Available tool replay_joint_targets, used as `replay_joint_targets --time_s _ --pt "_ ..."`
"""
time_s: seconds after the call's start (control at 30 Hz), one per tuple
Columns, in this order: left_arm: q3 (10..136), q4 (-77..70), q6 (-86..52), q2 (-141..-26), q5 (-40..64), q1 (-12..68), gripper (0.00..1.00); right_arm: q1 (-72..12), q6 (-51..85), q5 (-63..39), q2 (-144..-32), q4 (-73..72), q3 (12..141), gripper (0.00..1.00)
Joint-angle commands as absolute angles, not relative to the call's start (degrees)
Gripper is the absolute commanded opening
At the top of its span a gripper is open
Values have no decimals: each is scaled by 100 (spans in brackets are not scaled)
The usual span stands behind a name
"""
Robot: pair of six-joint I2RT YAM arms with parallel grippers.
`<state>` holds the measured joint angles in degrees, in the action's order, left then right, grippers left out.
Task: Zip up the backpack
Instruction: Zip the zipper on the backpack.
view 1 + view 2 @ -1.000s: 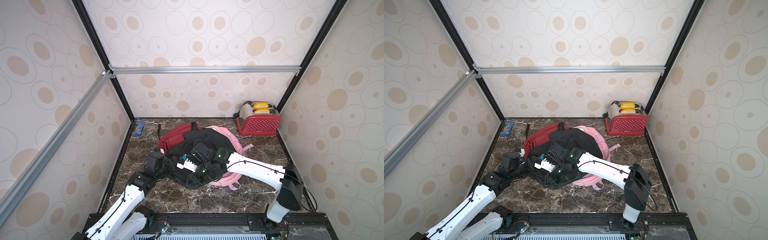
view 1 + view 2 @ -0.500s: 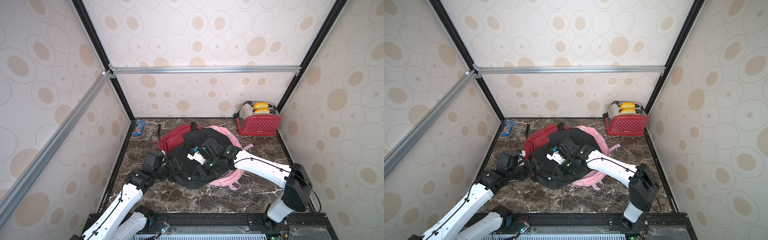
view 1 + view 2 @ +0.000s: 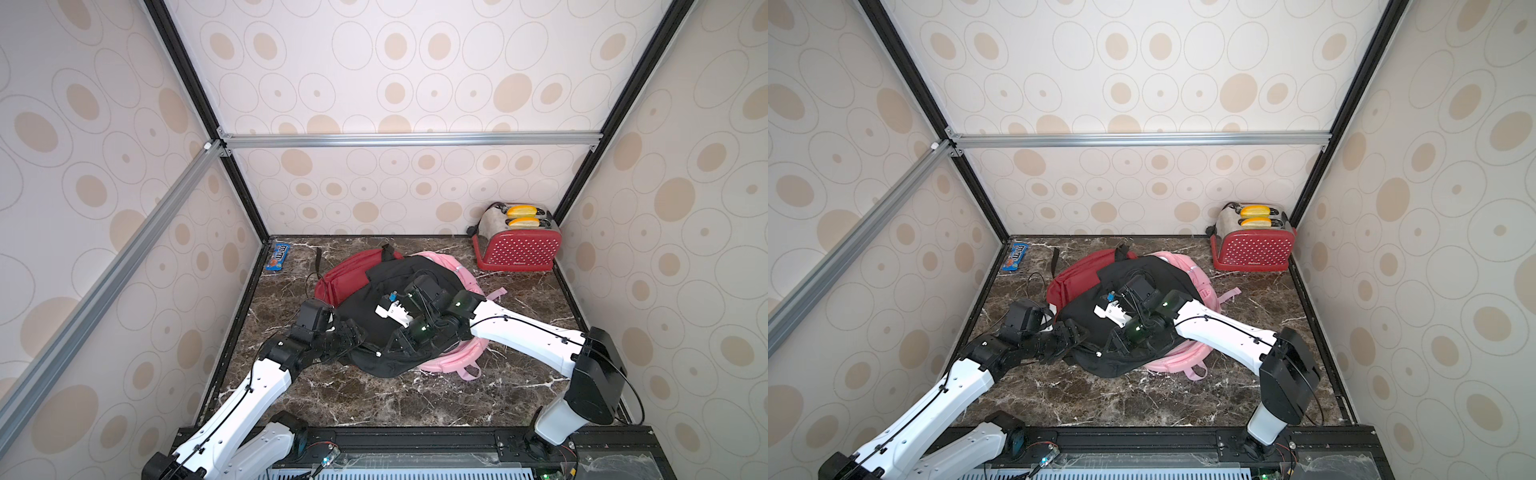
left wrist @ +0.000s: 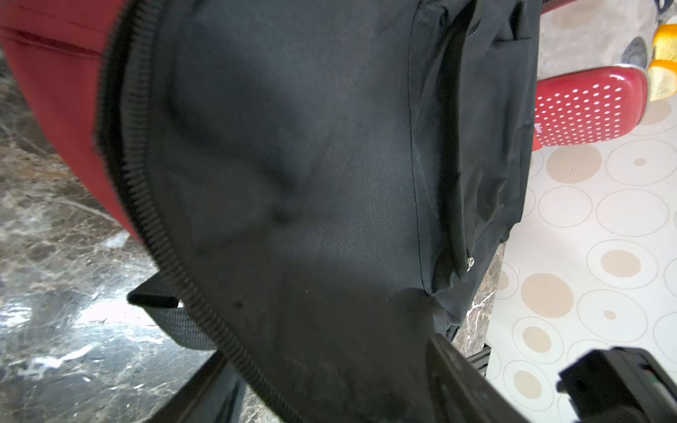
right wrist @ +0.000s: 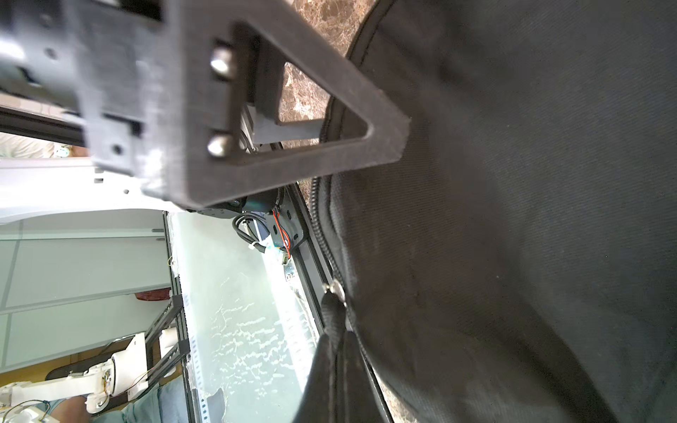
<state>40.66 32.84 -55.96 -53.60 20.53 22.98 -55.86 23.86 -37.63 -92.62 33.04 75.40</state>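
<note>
The black backpack [image 3: 399,274] [image 3: 1142,268] lies flat on top of two other bags. Its open zipper teeth [image 4: 146,205] curve along the edge. My left gripper [image 3: 353,336] [image 3: 1073,334] [image 4: 329,384] is at the bag's near-left edge. Its jaws stand apart with the black fabric lying between them. My right gripper [image 3: 397,343] [image 3: 1115,340] [image 5: 329,370] is shut on the black zipper pull [image 5: 331,315], which hangs from the silver slider [image 5: 335,287] at the near edge. A left finger [image 5: 293,157] shows close by.
A red backpack [image 3: 349,276] [image 3: 1075,276] and a pink backpack [image 3: 451,361] [image 3: 1175,361] lie under the black one. A red toaster [image 3: 517,245] [image 3: 1252,245] stands at the back right. A blue candy bag [image 3: 277,257] lies at the back left wall.
My left gripper has crept right onto the bag's edge and its jaws have narrowed. The right arm shifted slightly away from the front, still shut on the pull.
</note>
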Motion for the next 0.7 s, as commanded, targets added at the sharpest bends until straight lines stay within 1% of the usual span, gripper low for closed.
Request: replay_joint_targets --time_s 0.0,0.1,0.2,0.27,0.33,0.4,0.47,0.5,0.6,0.67 --pt "4020 3077 -5449 -5402 1969 2313 69 -5583 2355 -3785 -9045 3370 7488 0" --pt "4010 3062 -5388 -5372 1859 2314 61 -5595 2346 -3771 -9040 3386 7485 0" --pt "3941 2896 -5436 -5378 1926 2312 52 -5656 2294 -3707 -9092 3472 7532 0" --pt "3913 2798 -5476 -5377 2010 2312 44 -5719 2262 -3678 -9152 3556 7596 0" --pt "3922 2748 -5458 -5360 2047 2316 33 -5821 2233 -3632 -9226 3608 7665 0" --pt "3931 2752 -5441 -5340 2066 2316 24 -5931 2179 -3526 -9318 3738 7813 0" --pt "3936 2699 -5399 -5301 2073 2315 20 -6061 2130 -3414 -9406 3856 7970 0" --pt "3931 2711 -5394 -5275 2049 2317 16 -6133 2110 -3387 -9457 3924 8051 0" --pt "3938 2760 -5366 -5234 2008 2313 0 -6281 2092 -3310 -9581 4031 8261 0" --pt "3890 2708 -5391 -5220 2005 2312 0 -6381 2089 -3281 -9647 4084 8384 0"
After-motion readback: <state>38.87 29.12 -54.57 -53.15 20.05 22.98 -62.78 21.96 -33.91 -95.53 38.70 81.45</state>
